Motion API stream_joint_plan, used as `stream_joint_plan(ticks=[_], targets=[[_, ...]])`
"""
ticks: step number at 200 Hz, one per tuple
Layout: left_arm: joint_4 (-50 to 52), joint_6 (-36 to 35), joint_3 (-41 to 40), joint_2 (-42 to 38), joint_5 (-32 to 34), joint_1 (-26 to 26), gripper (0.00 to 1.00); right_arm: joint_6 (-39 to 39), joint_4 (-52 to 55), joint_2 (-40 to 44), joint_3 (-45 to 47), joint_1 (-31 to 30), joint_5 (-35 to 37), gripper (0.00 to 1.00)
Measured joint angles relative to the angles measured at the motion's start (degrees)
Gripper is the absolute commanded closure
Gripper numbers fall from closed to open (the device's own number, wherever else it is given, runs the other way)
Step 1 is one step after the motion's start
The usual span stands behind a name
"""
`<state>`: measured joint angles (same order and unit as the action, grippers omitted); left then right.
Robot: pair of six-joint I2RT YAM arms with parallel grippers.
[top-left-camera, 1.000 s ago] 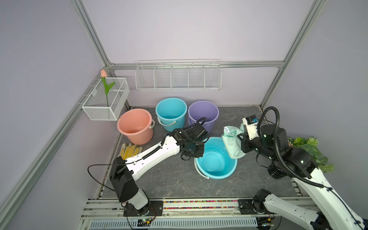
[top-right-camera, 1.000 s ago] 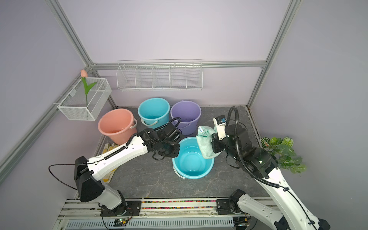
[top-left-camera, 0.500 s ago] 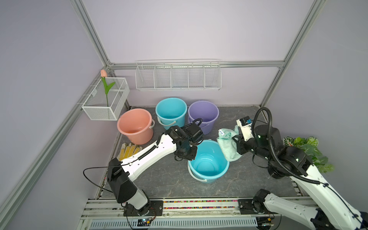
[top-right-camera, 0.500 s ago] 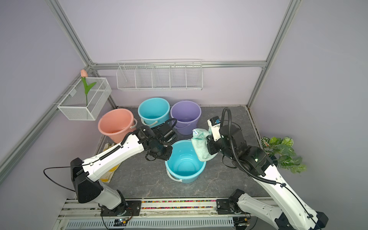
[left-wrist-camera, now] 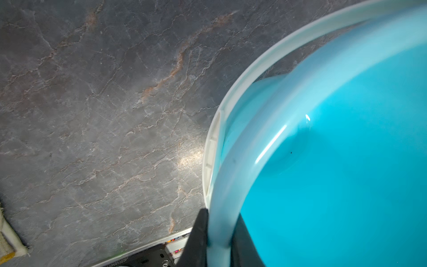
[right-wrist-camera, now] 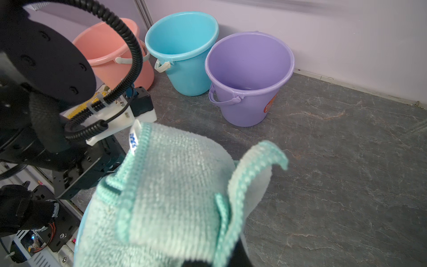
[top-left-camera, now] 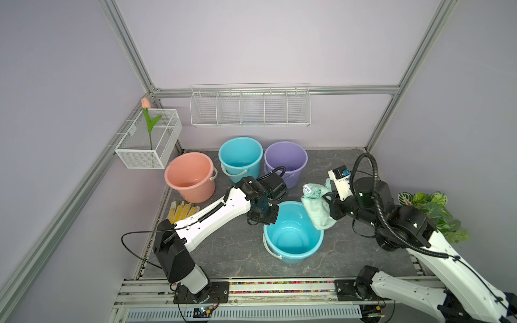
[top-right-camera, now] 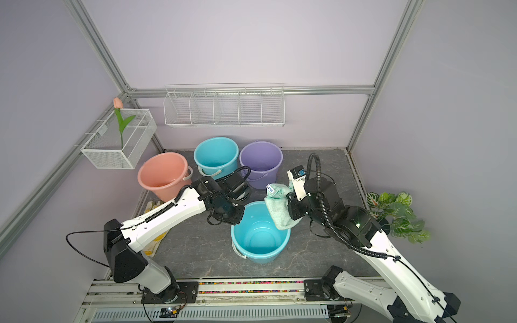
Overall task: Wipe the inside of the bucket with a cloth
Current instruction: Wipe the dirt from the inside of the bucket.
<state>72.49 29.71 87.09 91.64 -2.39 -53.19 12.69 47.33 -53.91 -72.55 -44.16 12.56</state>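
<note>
Grey marbled tabletop (top-left-camera: 232,251) under lilac walls, and the near blue bucket (top-left-camera: 296,256) stands upright at its middle. The left gripper (left-wrist-camera: 219,222) has its jaws nipped onto the bucket's far left rim, steadying it. The right gripper (top-left-camera: 328,203) is clamped tight on the cloth (top-left-camera: 317,209), which dangles at the far right rim. I cannot tell whether it touches. Wiping hasn't begun, I'd say. Next the cloth needs lowering inside and pressing against the wall.

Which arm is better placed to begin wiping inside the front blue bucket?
Right. The right gripper holds the cloth at the bucket rim; the left gripper is clamped on the rim's other side, probably steadying it.
</note>
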Motion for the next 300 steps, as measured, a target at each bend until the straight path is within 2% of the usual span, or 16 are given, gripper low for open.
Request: stream_joint_plan(ticks=[59,96,173,201,228,300], targets=[[-1.1,0.2,-0.7,0.2,-0.5,0.0,0.82,0.0,0.0,-0.3,0.6,-1.0,0.0,0.93],[-1.4,0.0,-0.8,0.2,-0.4,0.0,1.00,-0.1,0.0,-0.9,0.6,-1.2,-0.1,0.93],[-3.8,-0.2,-0.9,-1.6,1.7,0.0,1.00,-5.3,-2.6,-3.2,4.2,-3.3,-2.4,0.93],[-6.9,-0.6,-2.7,-5.7,3.3,0.0,1.00,-11.6,-6.2,-3.5,8.2,-4.4,-4.1,0.92],[-11.0,-1.8,-6.6,-10.7,4.0,0.0,1.00,-21.1,-11.3,-3.6,12.5,-5.2,-7.0,0.92],[-18.2,-3.2,-14.7,-18.0,5.0,0.0,1.00,-52.9,-21.8,-8.5,19.0,-7.2,-14.1,0.93]])
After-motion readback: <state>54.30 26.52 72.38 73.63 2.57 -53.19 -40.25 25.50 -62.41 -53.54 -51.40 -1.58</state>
